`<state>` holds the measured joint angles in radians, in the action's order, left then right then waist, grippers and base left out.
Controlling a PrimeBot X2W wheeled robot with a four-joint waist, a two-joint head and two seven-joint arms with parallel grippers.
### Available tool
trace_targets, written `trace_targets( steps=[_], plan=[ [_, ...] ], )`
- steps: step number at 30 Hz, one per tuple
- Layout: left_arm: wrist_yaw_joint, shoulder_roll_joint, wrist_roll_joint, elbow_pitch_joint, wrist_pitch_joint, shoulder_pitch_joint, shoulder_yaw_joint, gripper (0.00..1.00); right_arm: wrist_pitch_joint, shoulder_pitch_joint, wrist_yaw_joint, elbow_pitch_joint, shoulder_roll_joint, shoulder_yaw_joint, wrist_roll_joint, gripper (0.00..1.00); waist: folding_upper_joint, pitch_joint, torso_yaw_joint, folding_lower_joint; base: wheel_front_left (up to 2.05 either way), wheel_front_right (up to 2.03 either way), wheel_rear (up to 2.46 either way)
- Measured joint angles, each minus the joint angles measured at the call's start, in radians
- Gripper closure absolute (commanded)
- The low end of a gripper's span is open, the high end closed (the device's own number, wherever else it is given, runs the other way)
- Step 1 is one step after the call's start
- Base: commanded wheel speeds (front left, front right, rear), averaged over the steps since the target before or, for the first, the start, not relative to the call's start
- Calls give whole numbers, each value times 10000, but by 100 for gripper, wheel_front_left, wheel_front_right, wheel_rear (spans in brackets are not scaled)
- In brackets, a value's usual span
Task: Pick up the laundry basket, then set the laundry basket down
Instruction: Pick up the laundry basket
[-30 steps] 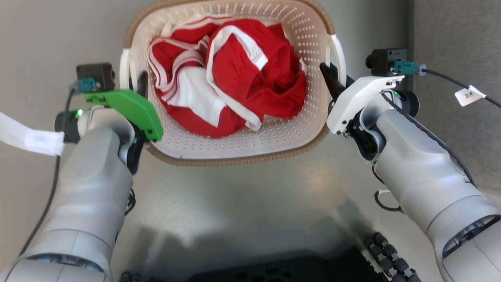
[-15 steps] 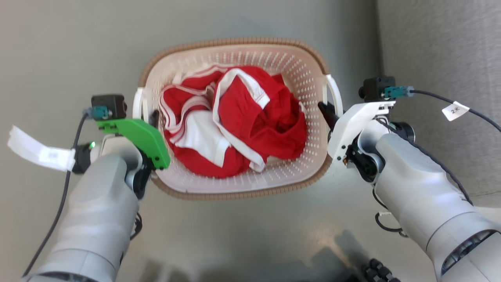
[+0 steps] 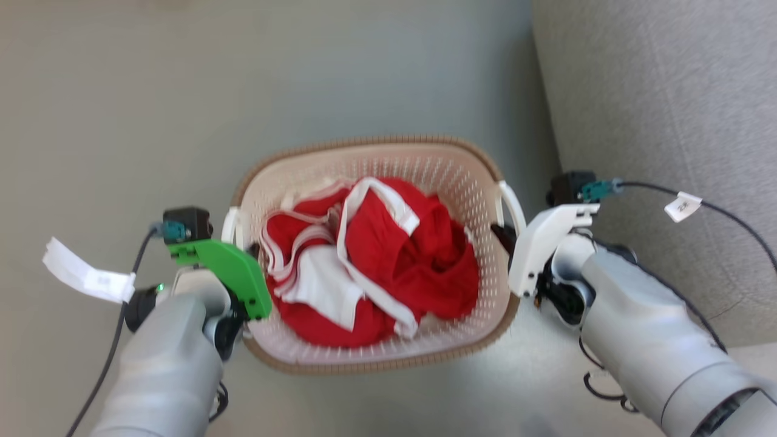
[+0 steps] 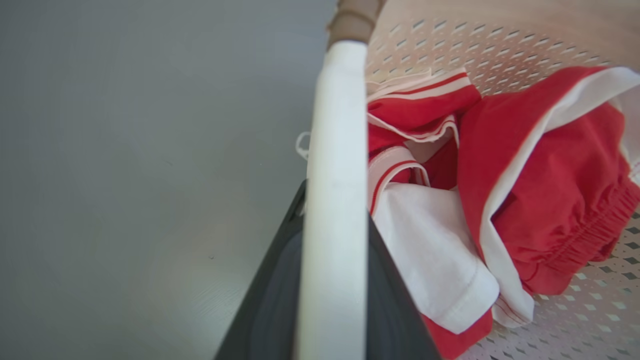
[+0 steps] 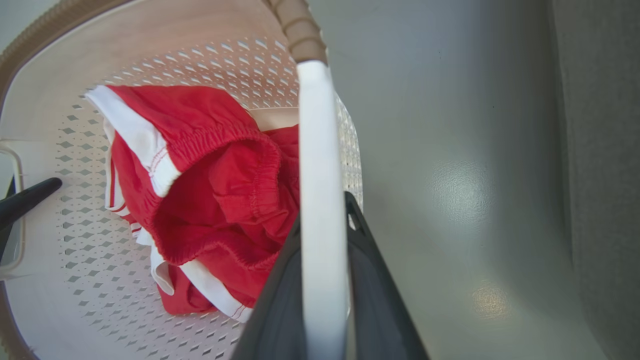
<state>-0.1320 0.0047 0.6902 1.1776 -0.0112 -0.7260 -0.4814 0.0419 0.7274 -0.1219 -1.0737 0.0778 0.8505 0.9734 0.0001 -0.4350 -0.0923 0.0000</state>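
The laundry basket [image 3: 364,145] is cream, perforated, with a brown woven rim, and holds red and white clothes [image 3: 388,267]. It lies between my two arms in the head view. My left gripper [image 3: 249,252] is shut on the white left loop handle [image 3: 229,221]. In the left wrist view, the dark fingers [image 4: 270,300] clamp that handle [image 4: 335,125] from both sides. My right gripper [image 3: 501,233] is shut on the right loop handle [image 3: 513,203]. The right wrist view shows that handle [image 5: 317,150] running up between my right gripper's [image 5: 324,210] fingers.
Smooth grey floor [image 3: 243,79] spreads around and beyond the basket. A grey textured surface [image 3: 668,121] runs along the right side, close to my right arm. Cables with white tags [image 3: 85,276] hang off both wrists.
The whole head view has shifted. The basket and both grippers now sit lower and smaller in it, with more floor beyond them. Both grips on the handles are unchanged.
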Motion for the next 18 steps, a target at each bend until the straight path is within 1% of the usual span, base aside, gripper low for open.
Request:
trace_targets(
  steps=[8,9,18],
  plan=[
    [0,2,481,71,568,872,-299,100,663,-789,2,-61,-42,330,336,100,0,1160,-51,0,0,0,0],
    [0,2,481,71,568,872,-299,100,663,-789,2,-61,-42,330,336,100,0,1160,-51,0,0,0,0],
    [0,4,913,125,1135,1573,-466,100,1319,-1265,6,-88,-52,598,694,100,0,2420,-127,-1,0,0,0]
  ],
)
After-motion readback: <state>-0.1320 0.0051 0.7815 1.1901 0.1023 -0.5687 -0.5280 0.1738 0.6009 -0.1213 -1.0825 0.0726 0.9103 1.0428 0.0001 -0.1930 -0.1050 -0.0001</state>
